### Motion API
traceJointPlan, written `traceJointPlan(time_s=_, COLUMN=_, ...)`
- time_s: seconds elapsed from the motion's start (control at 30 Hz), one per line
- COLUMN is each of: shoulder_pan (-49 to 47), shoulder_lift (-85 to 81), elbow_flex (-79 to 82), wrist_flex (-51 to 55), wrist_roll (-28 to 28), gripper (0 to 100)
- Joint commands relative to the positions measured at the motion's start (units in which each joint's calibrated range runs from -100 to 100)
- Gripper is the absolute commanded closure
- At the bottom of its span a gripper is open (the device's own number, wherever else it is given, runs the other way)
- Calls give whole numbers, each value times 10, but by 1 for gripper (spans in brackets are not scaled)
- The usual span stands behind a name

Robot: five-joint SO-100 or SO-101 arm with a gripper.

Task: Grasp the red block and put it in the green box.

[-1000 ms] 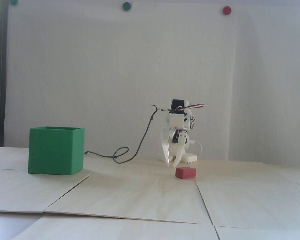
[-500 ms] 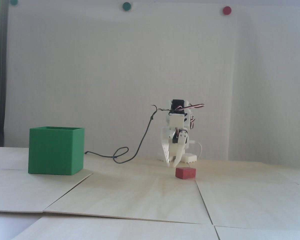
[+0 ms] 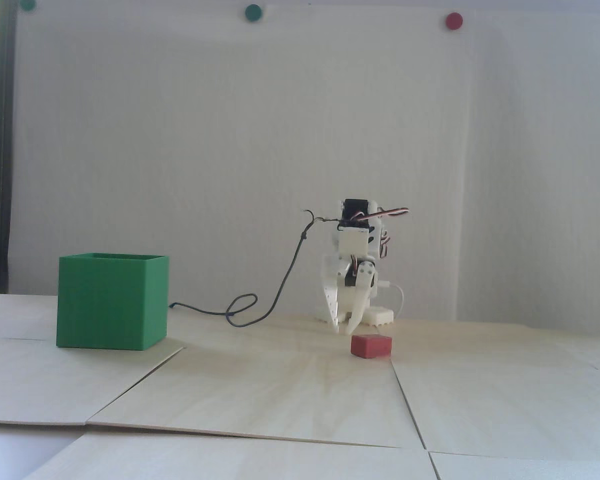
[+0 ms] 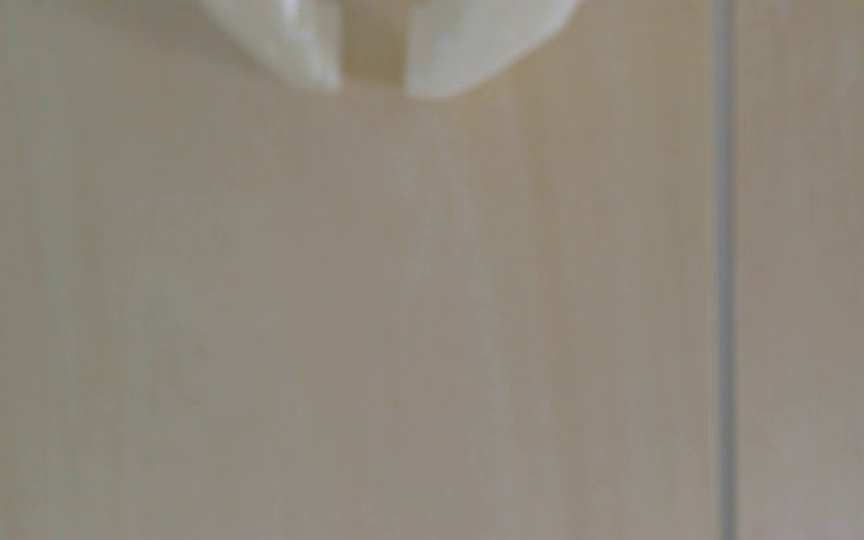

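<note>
Pale wood-grain table (image 3: pixel 290 395), white wall. I see matte red block (image 3: pixel 371 346), long axis left-right, near gripper (image 3: pixel 343 330), fingertips slightly apart, empty. Thin-walled green box (image 3: pixel 111 302) well left.

Nothing is changing: the gripper (image 3: pixel 343 329) is staying put at 10 o'clock of the red block (image 3: pixel 371 346), unmoved
</note>
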Motion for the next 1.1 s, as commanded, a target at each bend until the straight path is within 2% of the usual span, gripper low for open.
traceJointPlan(time_s=0.0, shoulder_pan=1, shoulder_lift=0, elbow_flex=10, wrist_flex=13, wrist_roll=0, gripper=97)
traceJointPlan(time_s=1.07, shoulder_pan=-10, shoulder_lift=0, elbow_flex=7, wrist_flex=12, wrist_roll=0, gripper=97)
